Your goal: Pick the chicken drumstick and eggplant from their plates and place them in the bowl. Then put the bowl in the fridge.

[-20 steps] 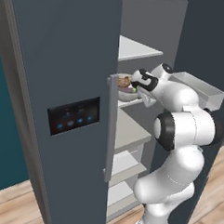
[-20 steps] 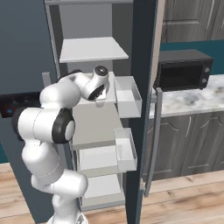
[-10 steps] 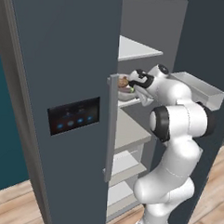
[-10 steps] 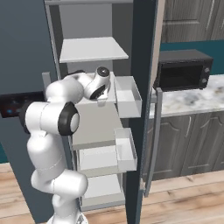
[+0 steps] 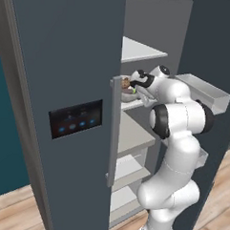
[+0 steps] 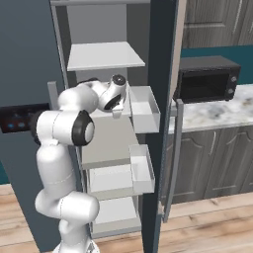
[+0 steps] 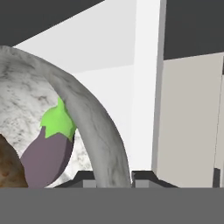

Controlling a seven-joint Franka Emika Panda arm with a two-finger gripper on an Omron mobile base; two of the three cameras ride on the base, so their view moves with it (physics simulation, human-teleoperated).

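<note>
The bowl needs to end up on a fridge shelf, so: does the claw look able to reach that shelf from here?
Probably yes. The fridge door is open, and the claw is holding the bowl by its rim over the shelf, with the eggplant inside.

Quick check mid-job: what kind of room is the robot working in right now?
A home kitchen, by the look of it. The arm reaches into an open fridge with white shelves, and beside it a black oven sits on a marble counter over grey cabinets.
</note>
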